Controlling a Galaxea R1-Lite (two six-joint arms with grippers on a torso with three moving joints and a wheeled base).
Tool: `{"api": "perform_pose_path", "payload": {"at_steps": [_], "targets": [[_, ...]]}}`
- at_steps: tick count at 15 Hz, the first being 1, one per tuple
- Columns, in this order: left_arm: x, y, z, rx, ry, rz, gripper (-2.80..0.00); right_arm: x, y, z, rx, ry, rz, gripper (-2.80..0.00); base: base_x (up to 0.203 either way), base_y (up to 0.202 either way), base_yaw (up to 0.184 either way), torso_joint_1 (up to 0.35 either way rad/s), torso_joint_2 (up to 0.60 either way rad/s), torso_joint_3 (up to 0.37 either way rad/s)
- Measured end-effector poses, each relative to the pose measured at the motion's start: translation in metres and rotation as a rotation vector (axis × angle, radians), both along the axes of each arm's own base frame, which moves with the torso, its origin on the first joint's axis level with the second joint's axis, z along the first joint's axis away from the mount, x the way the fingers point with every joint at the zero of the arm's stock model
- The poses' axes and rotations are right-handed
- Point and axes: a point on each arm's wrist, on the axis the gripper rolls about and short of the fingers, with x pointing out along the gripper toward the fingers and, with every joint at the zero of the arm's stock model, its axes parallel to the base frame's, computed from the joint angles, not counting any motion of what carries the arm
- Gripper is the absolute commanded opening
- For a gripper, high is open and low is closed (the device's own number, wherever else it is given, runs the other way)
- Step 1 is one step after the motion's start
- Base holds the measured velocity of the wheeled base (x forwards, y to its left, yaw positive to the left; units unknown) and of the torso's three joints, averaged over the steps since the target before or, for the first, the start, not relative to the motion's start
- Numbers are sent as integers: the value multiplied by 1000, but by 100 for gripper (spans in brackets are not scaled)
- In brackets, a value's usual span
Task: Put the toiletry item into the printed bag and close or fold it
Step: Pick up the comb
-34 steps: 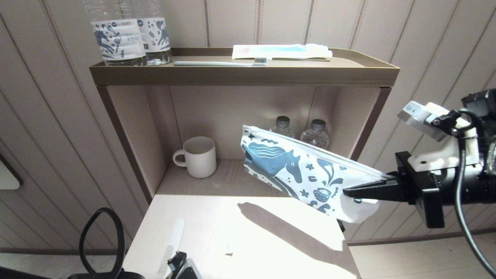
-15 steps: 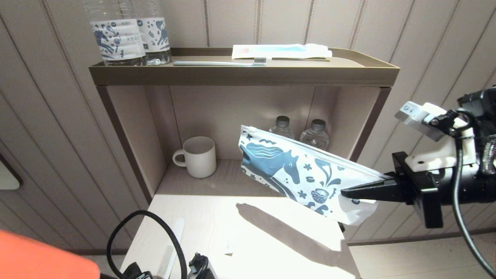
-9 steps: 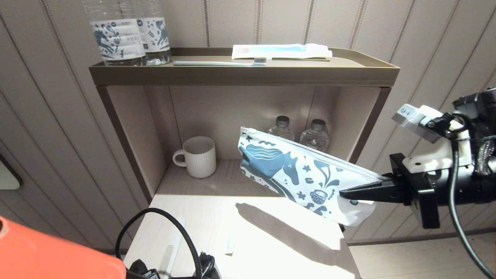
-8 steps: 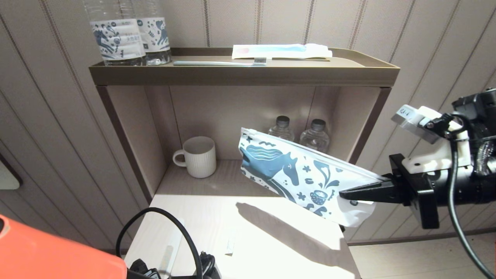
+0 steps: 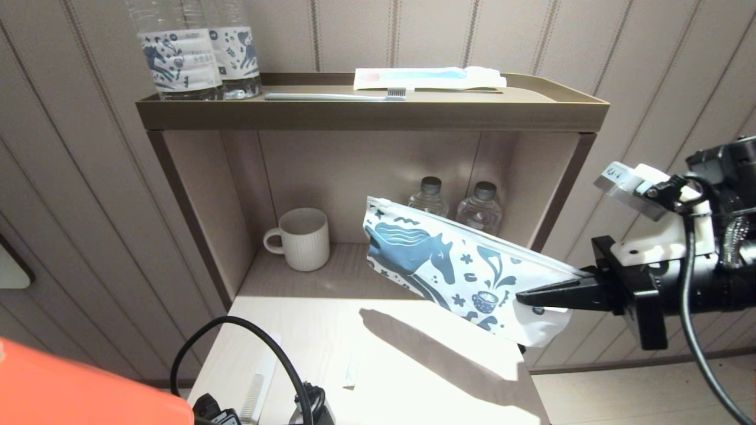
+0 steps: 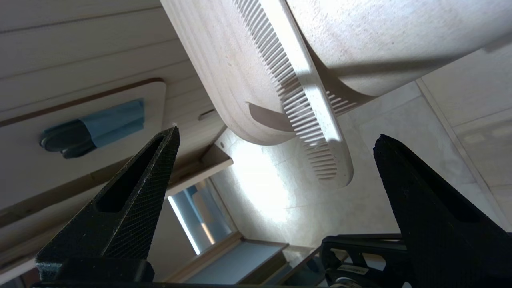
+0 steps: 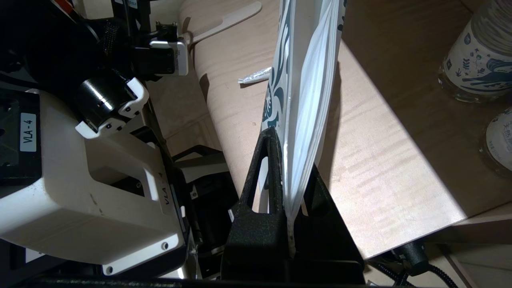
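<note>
My right gripper point(image 5: 522, 300) is shut on one end of the printed bag point(image 5: 449, 265), a white pouch with a blue horse, and holds it slanted in the air above the table's right side. In the right wrist view the bag point(image 7: 308, 92) runs edge-on out from the gripper point(image 7: 288, 148). A white comb point(image 5: 257, 383) lies at the table's front left, one end overhanging the edge point(image 6: 320, 132). My left gripper point(image 6: 277, 133) hangs open just above and in front of that overhanging end, with nothing between its fingers.
A small white sachet point(image 5: 351, 372) lies on the table point(image 5: 413, 366). In the lower shelf stand a ribbed mug point(image 5: 301, 239) and two small bottles point(image 5: 472, 203). The top tray holds two labelled water bottles point(image 5: 198, 53), a toothbrush point(image 5: 333, 96) and a packaged item point(image 5: 428, 78).
My left arm, with its orange cover and cable, has come up into the bottom left of the head view. The bag and right gripper have drifted slightly left and down.
</note>
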Motion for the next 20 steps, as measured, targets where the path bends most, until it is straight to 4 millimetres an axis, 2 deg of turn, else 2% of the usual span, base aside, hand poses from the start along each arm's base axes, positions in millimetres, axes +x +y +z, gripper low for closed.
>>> {"api": "perform_pose_path", "payload": {"at_steps": [13,20], "targets": [[-13,-3,1,-21,5,-38,0,2,0,-4,-4,12,1,-280,0,0,0,0,0,0],[-17,0,3,-29,8,-18,0,11,2,-10,1,2,2,-280,0,0,0,0,0,0]]}}
